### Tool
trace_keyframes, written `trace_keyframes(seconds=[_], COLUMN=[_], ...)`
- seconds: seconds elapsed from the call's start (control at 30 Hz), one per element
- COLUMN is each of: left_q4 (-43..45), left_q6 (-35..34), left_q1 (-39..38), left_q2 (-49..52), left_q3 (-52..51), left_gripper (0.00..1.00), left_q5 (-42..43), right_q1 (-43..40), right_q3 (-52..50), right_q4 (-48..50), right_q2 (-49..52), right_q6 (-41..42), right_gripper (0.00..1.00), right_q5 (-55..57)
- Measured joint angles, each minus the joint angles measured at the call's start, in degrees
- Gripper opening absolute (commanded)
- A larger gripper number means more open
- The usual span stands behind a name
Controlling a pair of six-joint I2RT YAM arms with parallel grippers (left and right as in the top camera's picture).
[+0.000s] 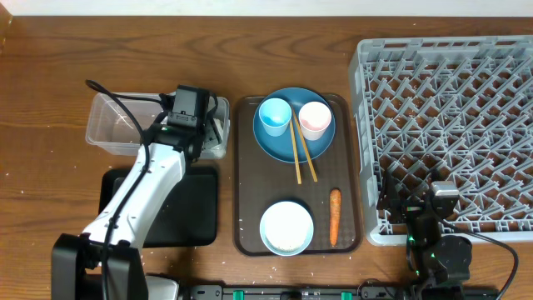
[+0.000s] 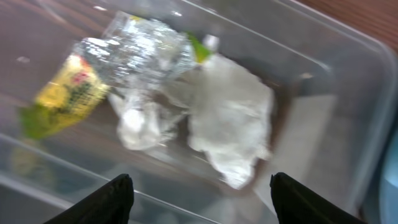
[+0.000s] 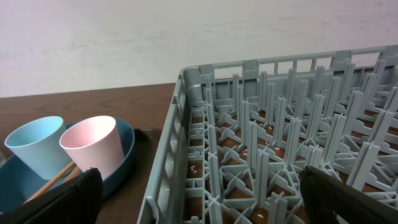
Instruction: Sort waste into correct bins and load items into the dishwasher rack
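Note:
My left gripper [image 2: 199,190] hangs open over the right end of the clear tub [image 1: 112,125], nothing between its fingers. In the tub lie the silver-and-yellow wrapper [image 2: 118,59] and the crumpled white tissue [image 2: 233,118]. The black tray [image 1: 196,212] sits in front of the tub, partly under my left arm. On the dark-blue plate [image 1: 283,143] stand the light-blue cup [image 1: 275,116] and pink cup [image 1: 315,119], with chopsticks [image 1: 301,152] across its rim. The bowl [image 1: 286,227] and carrot [image 1: 335,217] lie nearer. My right gripper [image 3: 205,199] is open at the grey rack's [image 1: 450,108] near left corner.
Plate, cups, bowl and carrot all rest on a brown serving tray [image 1: 246,167] between the tub and the rack. Small white specks [image 3: 193,167] show on the table through the rack's lattice. The left arm's cable loops over the tub's far side.

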Motion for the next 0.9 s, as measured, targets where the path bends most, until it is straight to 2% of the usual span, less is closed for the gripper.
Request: trace_keyframes(seconds=[0.27,0.4,0.5,0.6,0.8,0.9], left_q4=[-0.6,-1.5,-3.4,-6.5,-12.4,-12.9], left_q6=[4.4,4.9,5.2,5.6,5.6,5.7], left_q1=[0.0,0.0,-0.1,-0.9,-7.7,-12.5], left_q2=[-7.0,-10.9,-13.0,-13.6,-13.4,-13.0], left_q3=[0.0,0.0,0.0,0.0,0.0,0.0], left_gripper=[0.73,0.68,0.62,0.6,0.49,0.47], left_q5=[8.6,12.0,17.1,22.4,28.7,29.7], right_q1=[0.0,0.0,0.0,0.0,0.0,0.0], right_q3=[0.0,0.0,0.0,0.0,0.0,0.0], right_q4=[0.0,0.0,0.0,0.0,0.0,0.0], right_q2=[0.0,0.0,0.0,0.0,0.0,0.0], right_q6=[0.0,0.0,0.0,0.0,0.0,0.0], right_gripper=[0.99,0.99,0.99,0.99,0.99,0.99], right_q5=[0.0,0.0,0.0,0.0,0.0,0.0])
